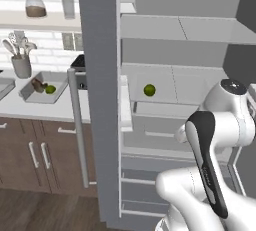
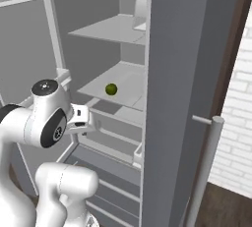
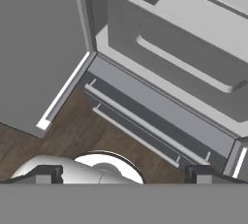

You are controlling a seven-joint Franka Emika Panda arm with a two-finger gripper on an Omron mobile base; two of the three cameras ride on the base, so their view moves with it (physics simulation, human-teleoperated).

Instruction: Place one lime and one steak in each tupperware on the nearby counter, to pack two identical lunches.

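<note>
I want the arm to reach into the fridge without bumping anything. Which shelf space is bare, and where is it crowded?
The shelf holding the lime is bare to the lime's right, and the upper shelf is bare. It is crowded on the counter: the tupperware already holds a steak and a lime, beside the utensil cup.

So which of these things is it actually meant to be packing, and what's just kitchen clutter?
For the job:
lime on the fridge shelf
tupperware on the counter, already holding a lime and a steak

Just lying about:
utensil cup
jar on the wall shelf
</note>
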